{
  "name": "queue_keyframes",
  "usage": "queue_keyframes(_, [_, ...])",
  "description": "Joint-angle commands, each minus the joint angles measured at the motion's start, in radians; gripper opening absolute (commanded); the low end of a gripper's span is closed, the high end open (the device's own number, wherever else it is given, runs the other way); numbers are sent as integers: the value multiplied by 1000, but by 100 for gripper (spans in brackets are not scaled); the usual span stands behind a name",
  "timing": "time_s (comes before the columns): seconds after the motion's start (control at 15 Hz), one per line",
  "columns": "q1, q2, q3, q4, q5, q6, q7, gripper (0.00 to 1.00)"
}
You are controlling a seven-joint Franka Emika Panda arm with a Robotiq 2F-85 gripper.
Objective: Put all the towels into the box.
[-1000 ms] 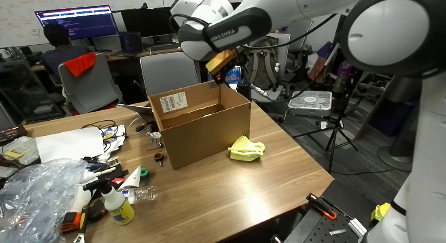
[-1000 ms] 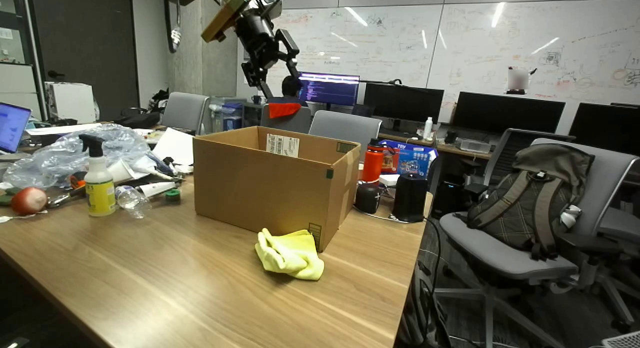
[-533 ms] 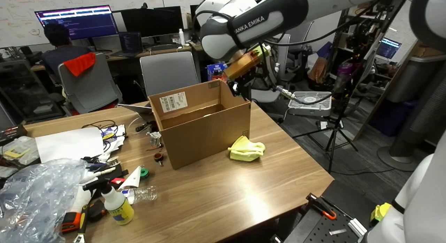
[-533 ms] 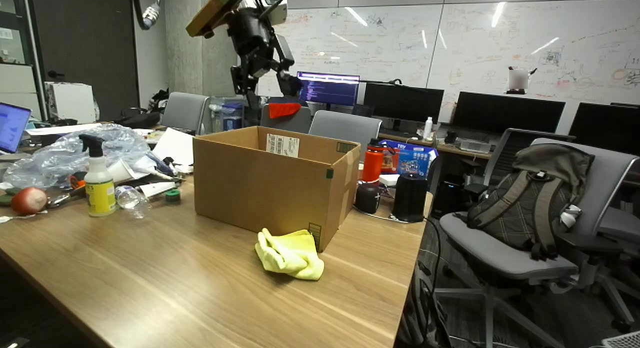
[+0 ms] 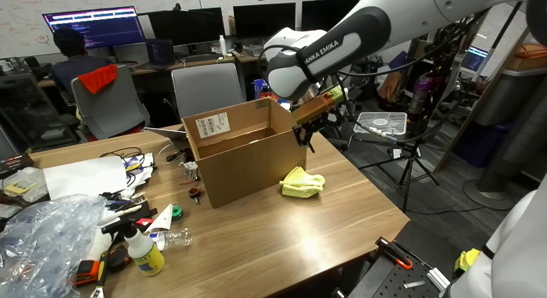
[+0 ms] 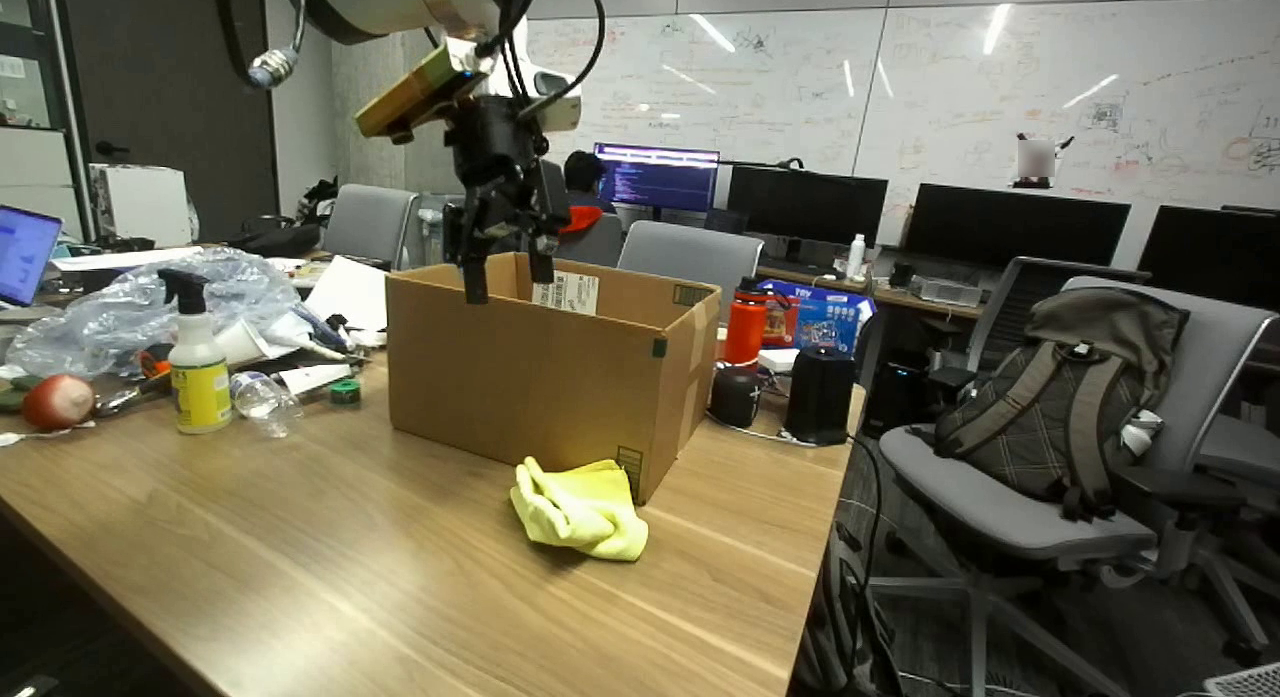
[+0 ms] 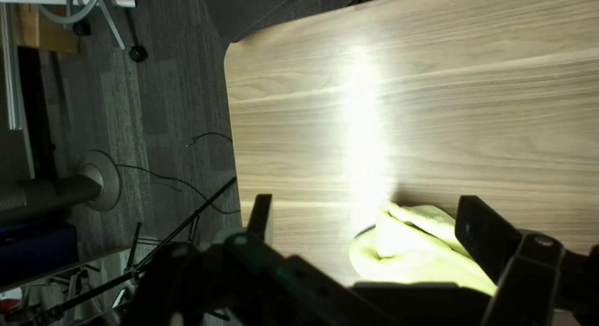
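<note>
The towel (image 6: 580, 509) is found on the bench (image 6: 400, 557), outside the box (image 6: 530, 372) and close beside the foot of one of its corners. It is bunched in a loose heap, with one fold raised to a peak and a flap spread low. Nothing is gripped: the claw (image 6: 509, 289) is spread wide and is held above the bench, well apart from the towel, its fingers (image 7: 486, 232) pointed downwards. In the wrist view the towel is framed nearer the finger at the right than the one at the left, so a sideways correction is probably called for before the descent.

From its look, the towel can be taken as light, soft and limp; no harm is to be expected from a firm squeeze, and little slipping is foreseen once layers are bunched. It is best pinched through the raised fold, where several layers can be gathered at once, rather than by the flap, from which the rest would be left to trail. Part of the heap is washed out by glare in the wrist view, so the fold's depth there can only be guessed. Room should be kept from the box's wall as the claw is lowered. Once held, the towel is likely to sag, so a high lift over the rim is advised.
</note>
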Motion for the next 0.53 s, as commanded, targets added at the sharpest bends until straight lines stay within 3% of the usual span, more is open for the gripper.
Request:
queue_keyframes(0.0, [-29,-16,9,-84,53,93,-33,100])
queue_keyframes(0.47, [-43,46,3,-141,103,271,-46,100])
